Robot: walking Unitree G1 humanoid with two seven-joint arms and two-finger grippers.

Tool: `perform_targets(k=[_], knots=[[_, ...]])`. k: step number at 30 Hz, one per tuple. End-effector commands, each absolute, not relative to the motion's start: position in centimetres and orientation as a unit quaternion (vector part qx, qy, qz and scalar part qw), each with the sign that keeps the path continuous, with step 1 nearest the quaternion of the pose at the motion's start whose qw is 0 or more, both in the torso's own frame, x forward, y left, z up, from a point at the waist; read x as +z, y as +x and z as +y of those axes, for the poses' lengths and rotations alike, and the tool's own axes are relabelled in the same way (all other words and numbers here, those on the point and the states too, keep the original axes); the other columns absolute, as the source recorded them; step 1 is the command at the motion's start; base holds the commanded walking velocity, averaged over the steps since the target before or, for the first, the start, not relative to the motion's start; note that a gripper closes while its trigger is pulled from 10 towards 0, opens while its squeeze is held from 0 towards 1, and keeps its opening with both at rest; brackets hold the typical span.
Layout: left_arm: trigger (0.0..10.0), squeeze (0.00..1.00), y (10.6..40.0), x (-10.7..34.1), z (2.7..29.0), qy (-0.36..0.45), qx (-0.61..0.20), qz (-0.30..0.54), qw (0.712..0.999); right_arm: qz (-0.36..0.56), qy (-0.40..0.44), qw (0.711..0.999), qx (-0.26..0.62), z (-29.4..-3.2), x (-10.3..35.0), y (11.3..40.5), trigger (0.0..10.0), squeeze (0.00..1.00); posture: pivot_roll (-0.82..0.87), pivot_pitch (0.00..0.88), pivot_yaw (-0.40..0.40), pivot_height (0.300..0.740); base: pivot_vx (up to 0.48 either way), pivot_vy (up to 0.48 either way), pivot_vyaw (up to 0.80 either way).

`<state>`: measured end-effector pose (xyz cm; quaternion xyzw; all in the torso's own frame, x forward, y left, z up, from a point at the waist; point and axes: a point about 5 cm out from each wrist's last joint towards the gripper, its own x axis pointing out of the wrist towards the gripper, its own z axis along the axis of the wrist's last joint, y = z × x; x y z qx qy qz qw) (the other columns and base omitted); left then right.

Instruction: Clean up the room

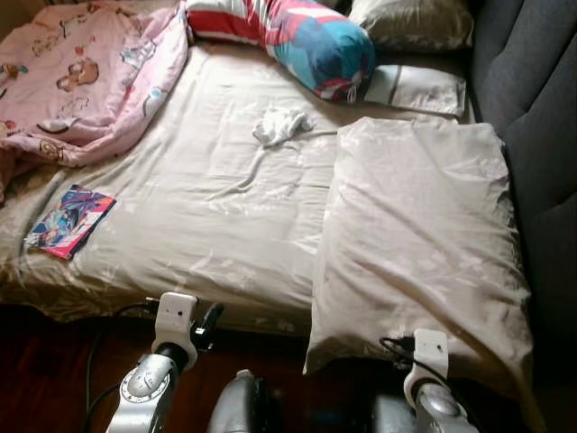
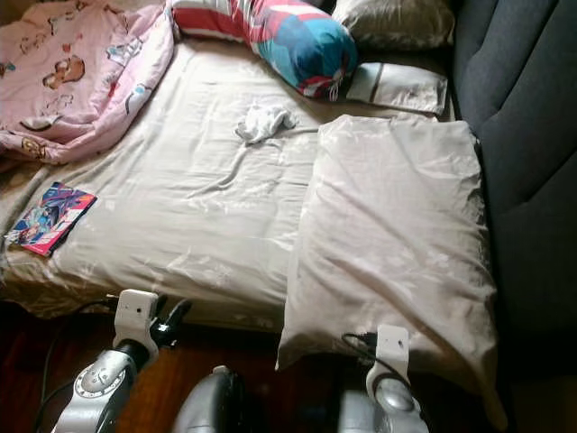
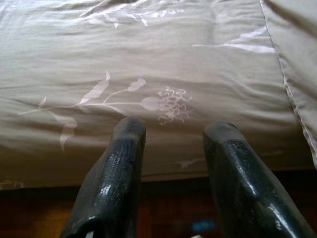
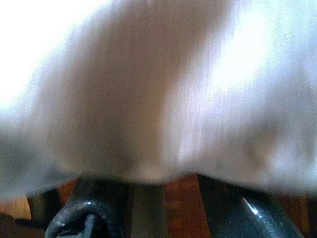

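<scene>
Bed (image 1: 207,225) untidy: book (image 1: 70,220), white cloth (image 1: 280,124) uncollected; big pillow (image 1: 419,244) overhangs bed's near edge. Left tool (image 3: 173,136) spread, empty; right tool (image 4: 163,186) under pillow, grip unclear.

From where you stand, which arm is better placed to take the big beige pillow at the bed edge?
The right. The right gripper is directly under the hanging edge of the big beige pillow, fingers open. The left gripper faces bare bed sheet, off to the pillow's left.
</scene>
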<state>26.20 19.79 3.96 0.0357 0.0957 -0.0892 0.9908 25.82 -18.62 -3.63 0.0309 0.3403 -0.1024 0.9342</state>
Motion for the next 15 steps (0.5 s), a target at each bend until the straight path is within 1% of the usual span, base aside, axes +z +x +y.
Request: perform_targets(k=[1,5,6,10,11,13,15], knots=[[10.0,0.0,25.2,3.2,20.8,0.052,-0.078,0.121,0.988,0.292,0.033,0.95,-0.105,-18.8,-1.8,27.9,10.0,0.0,0.09,0.284,0.112,0.662,0.0,0.0,0.0],[10.0,0.0,24.7,3.4,20.9,0.055,-0.076,0.12,0.988,0.271,0.013,0.957,-0.101,-19.3,0.0,29.8,10.0,0.0,0.12,0.292,0.109,0.662,0.0,0.0,0.0],[10.0,0.0,24.4,3.4,21.1,0.056,-0.074,0.122,0.988,0.254,0.01,0.96,-0.114,-20.1,1.3,31.0,10.0,0.0,0.12,0.296,0.108,0.662,0.0,0.0,0.0],[10.0,0.0,23.9,3.4,21.4,0.057,-0.07,0.125,0.988,0.215,0.005,0.969,-0.125,-20.9,4.1,33.2,10.0,0.0,0.13,0.302,0.108,0.662,0.0,0.0,0.0],[10.0,0.0,23.9,3.4,21.4,0.057,-0.07,0.125,0.988,0.215,0.005,0.969,-0.125,-20.9,4.1,33.2,10.0,0.0,0.13,0.302,0.108,0.662,0.0,0.0,0.0],[10.0,0.0,23.7,3.4,21.4,0.057,-0.069,0.127,0.988,0.194,0.0,0.973,-0.123,-21.1,5.4,34.2,10.0,0.0,0.14,0.306,0.111,0.662,0.0,0.0,0.0],[10.0,0.0,23.7,3.4,21.4,0.057,-0.069,0.127,0.988,0.194,0.0,0.973,-0.123,-21.1,5.4,34.2,10.0,0.0,0.14,0.306,0.111,0.662,0.0,0.0,0.0]])
